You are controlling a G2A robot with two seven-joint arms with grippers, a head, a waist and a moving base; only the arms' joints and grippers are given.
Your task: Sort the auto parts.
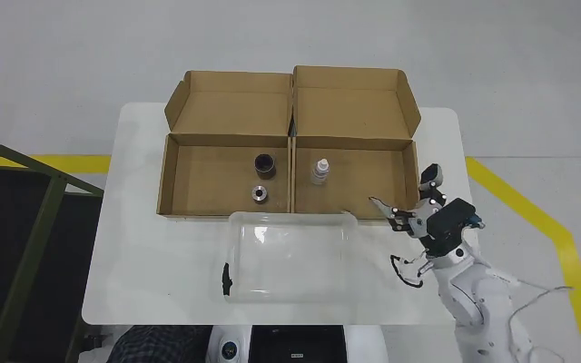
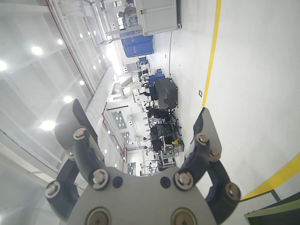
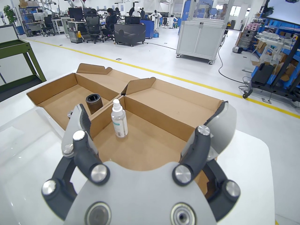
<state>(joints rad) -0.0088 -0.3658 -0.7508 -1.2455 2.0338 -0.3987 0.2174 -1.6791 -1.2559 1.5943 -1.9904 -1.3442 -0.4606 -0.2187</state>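
Two open cardboard boxes stand side by side at the back of the white table. The left box (image 1: pixel 182 181) holds a dark cylinder (image 1: pixel 262 164) (image 3: pixel 94 103) and a small metal ring part (image 1: pixel 259 192). The right box (image 1: pixel 381 186) (image 3: pixel 164 122) holds an upright clear spray bottle (image 1: pixel 320 170) (image 3: pixel 119 120). A small black part (image 1: pixel 224 279) lies at the left edge of a clear plastic bin (image 1: pixel 290 254). My right gripper (image 1: pixel 391 238) (image 3: pixel 152 107) is open and empty, at the right box's front right corner. My left gripper (image 2: pixel 140 108) is open and empty, facing the hall beyond the table.
A dark green metal frame (image 1: pixel 36 227) stands beside the table's left side. The box lids (image 1: pixel 354 109) lie folded back along the back. Bare white table (image 1: pixel 145 263) lies left of the clear bin and right of the right box.
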